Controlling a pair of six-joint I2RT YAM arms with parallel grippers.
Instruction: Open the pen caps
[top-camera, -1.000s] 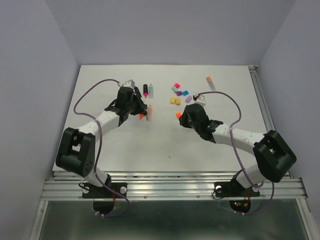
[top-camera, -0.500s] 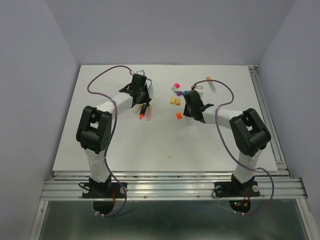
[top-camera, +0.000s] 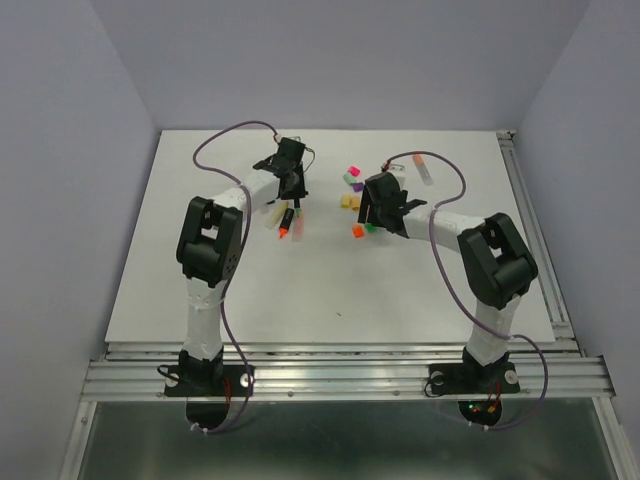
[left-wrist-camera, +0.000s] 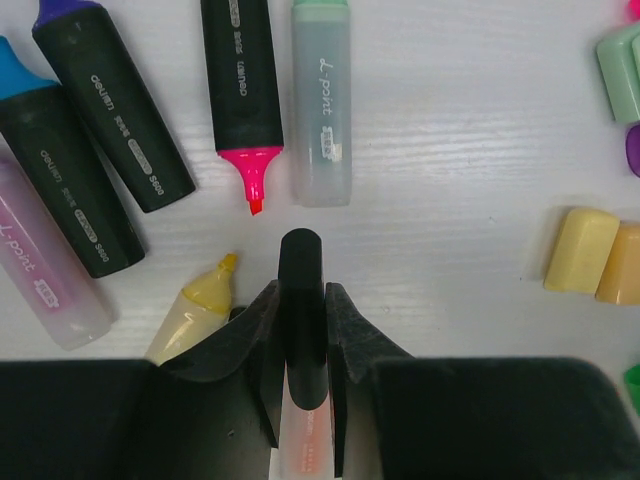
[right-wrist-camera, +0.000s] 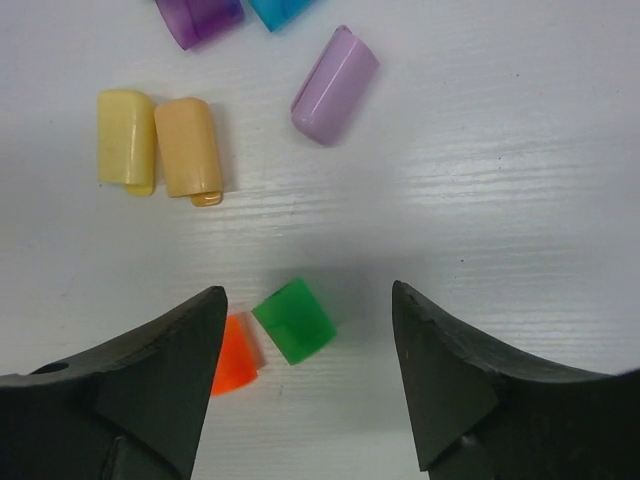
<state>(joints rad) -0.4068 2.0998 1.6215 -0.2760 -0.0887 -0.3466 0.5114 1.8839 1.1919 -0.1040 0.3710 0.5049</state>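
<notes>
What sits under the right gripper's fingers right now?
A green cap lies on the table between the right gripper's open fingers, touching neither. An orange cap beside it is partly covered by one finger, so its full shape is hidden.

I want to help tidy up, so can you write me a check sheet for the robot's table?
Surface: white table, with one tiny dark speck near the front.
Job's things: pens lie in a row by the left hand. The pink pen and yellow pen show bare tips. Loose caps lie by the right hand, with a green cap and an orange cap side by side.
Clutter: nothing seen.
Hands: the left hand is shut on the held pen. The right hand is open, with the green cap between its fingers.
Cables: purple cables loop off both arms.
Surroundings: plain walls on three sides and a metal rail at the near edge.
</notes>
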